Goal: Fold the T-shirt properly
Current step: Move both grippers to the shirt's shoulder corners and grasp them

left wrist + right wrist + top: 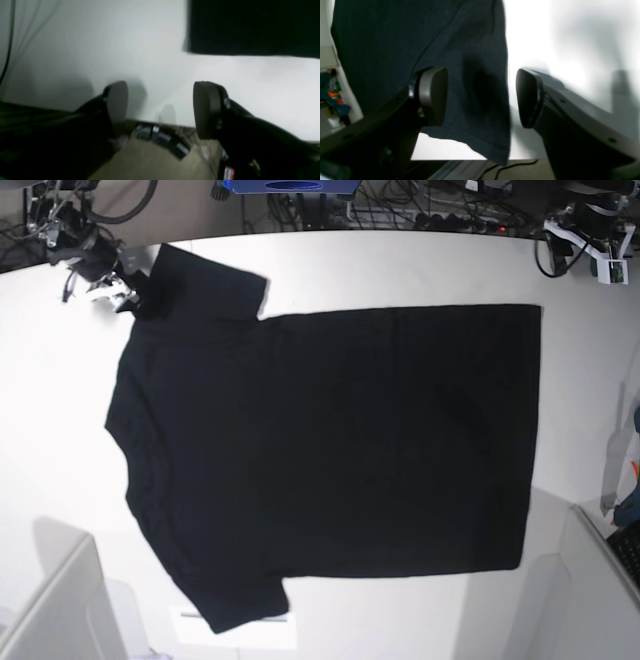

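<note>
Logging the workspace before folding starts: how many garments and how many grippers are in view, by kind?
T-shirt: 1, black, spread flat on the white table
Grippers: 2, left gripper and right gripper, jaws apart
Total: 3

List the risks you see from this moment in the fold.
1. The right claw is open above the shoulder edge of one sleeve of the large black cloth T-shirt; closing on it may pinch only a thin edge, which could slip out.
2. That sleeve already shows a crease in the right wrist view, so lifting it might fold in a wrinkle.
3. The left claw is open over the bare white table, away from the cloth, so a one-sided pull may skew the shirt.
</note>
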Available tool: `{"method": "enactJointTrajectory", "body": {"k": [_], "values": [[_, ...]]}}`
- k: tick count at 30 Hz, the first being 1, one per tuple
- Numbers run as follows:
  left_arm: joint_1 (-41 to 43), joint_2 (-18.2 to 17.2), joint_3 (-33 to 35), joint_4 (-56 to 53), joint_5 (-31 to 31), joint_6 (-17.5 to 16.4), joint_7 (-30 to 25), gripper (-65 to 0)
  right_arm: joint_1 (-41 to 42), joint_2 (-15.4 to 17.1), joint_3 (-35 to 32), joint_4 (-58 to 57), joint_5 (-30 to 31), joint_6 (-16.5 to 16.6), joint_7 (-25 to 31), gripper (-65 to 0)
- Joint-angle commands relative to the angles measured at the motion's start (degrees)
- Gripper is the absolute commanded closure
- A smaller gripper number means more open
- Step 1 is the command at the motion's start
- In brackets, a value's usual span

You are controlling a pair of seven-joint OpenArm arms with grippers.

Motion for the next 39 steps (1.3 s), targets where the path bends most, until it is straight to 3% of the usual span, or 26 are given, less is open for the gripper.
{"method": "enactJointTrajectory", "body": {"k": [1, 3, 7, 12, 15, 18, 21, 26, 27, 37, 39], "values": [[-1.27, -0.25, -2.84, 0.73, -0.45, -1.9, 1.25, -39.8, -0.31, -0.63, 0.28, 0.38, -1.96, 0.11, -0.04, -38.0], [-4.96, 0.1, -6.88, 0.73, -0.36, -4.93, 5.21, -39.8, -0.31, -1.69, 0.37, 0.47, -4.34, 1.52, -0.13, -37.4], [-8.74, 0.19, -8.91, 0.73, -0.27, -4.93, 9.6, -39.8, -0.31, -2.74, 0.45, 0.12, -5.22, 6.09, -0.3, -36.9], [-10.85, 0.28, -8.73, 0.56, -0.36, -4.93, 9.78, -39.8, 0.56, -2.48, 0.28, -3.66, -6.1, 6.53, -0.04, -36.9], [-12.34, 0.37, -8.73, -1.29, -0.36, -4.93, 9.78, -39.8, 1.09, -2.74, 0.28, -5.24, -6.1, 9.61, -0.21, -36.8], [-13.31, 0.37, -8.64, -3.75, -0.36, -4.93, 9.78, -39.8, 1.36, -2.74, 0.45, -6.56, -6.18, 9.96, -0.13, -36.5], [-13.57, 0.37, -6.27, -5.95, -0.36, -4.93, 9.78, -39.8, 1.36, -2.57, 0.72, -7.7, -6.18, 9.96, -0.04, -28.2], [-14.89, 1.42, -4.77, -8.32, -0.36, -4.93, 9.78, -39.8, 1.97, -2.48, 0.54, -8.06, -6.18, 10.14, -0.3, -2.3], [-15.51, 1.6, -4.95, -8.76, -0.36, -4.93, 9.78, -39.8, 2.15, -2.48, 0.45, -8.06, -6.18, 10.14, -0.3, 0.0], [-20.34, 2.3, -4.77, -13.86, -0.45, -4.93, 10.04, -39.8, 2.24, -2.48, 0.28, -8.06, -6.18, 10.14, -0.3, 0.0], [-21.49, 2.65, -4.77, -14.74, -0.45, -4.93, 12.33, -39.8, 2.24, -2.48, 0.28, -8.06, -6.18, 10.14, -0.3, 0.0]]}}
